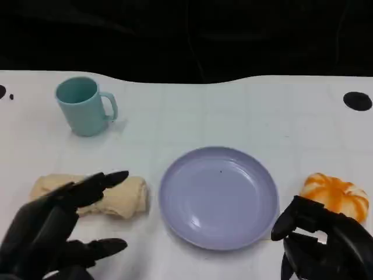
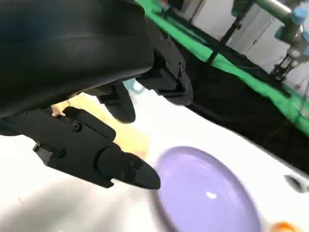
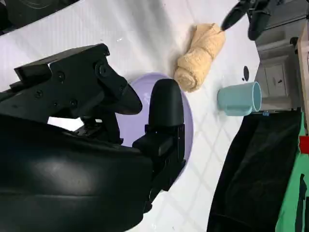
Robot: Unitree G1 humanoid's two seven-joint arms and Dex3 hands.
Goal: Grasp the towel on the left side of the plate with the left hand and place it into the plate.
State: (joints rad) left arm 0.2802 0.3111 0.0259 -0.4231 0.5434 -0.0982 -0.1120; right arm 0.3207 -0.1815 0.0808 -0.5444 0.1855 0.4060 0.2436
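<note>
A rolled beige towel (image 1: 119, 198) lies on the white table just left of the lavender plate (image 1: 219, 197); the same towel (image 3: 200, 56) and plate (image 3: 188, 121) appear in the right wrist view. My left hand (image 1: 55, 230) hovers over the towel's left half with fingers spread, holding nothing; its fingertips (image 3: 239, 13) reach the towel's far end in the right wrist view. In the left wrist view its fingers (image 2: 111, 162) hang above the towel (image 2: 130, 137) beside the plate (image 2: 207, 193). My right hand (image 1: 326, 242) rests at the lower right, holding nothing.
A teal mug (image 1: 84, 106) stands at the back left, also seen as the mug (image 3: 239, 99). An orange-and-white pumpkin-shaped object (image 1: 337, 195) sits right of the plate, just behind my right hand. A black mark (image 1: 357, 101) lies near the table's far right edge.
</note>
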